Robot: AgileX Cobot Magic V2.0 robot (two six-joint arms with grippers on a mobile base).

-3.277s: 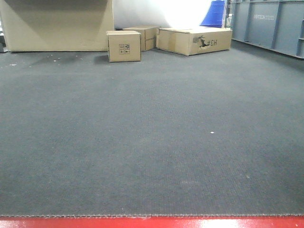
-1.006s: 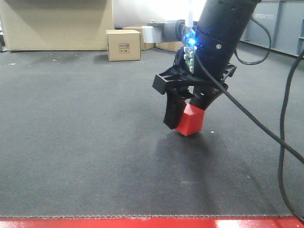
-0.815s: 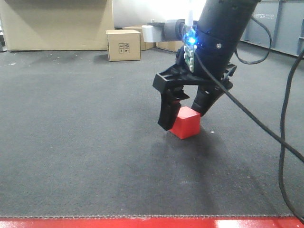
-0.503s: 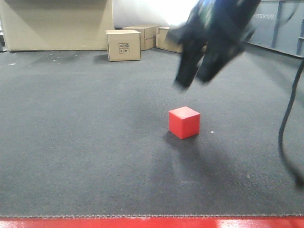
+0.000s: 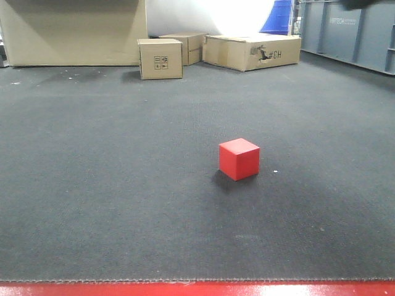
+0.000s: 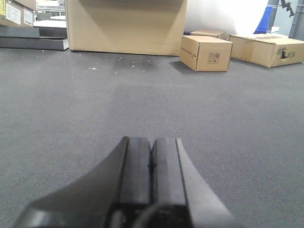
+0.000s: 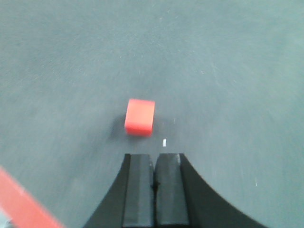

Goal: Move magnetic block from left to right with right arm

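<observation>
The magnetic block (image 5: 239, 158), a small bright-red cube, rests alone on the dark grey carpet right of centre in the front view. From the right wrist view the magnetic block (image 7: 140, 117) lies below and ahead of my right gripper (image 7: 155, 161), which is shut on nothing and well clear of it. My left gripper (image 6: 151, 145) is also shut, with nothing between its fingers, held low over bare carpet. Neither arm shows in the front view, apart from a dark sliver at the top right corner.
Tan cardboard boxes stand at the back: a small one (image 5: 160, 59), a long one (image 5: 252, 52) and a large one (image 5: 74, 32). A grey metal container (image 5: 345, 34) lines the right. A red edge (image 5: 197, 288) bounds the carpet in front.
The right gripper let go of the red block on the carpet, lifted up and away out of the front view, and closed. The block stays where it was set down.
</observation>
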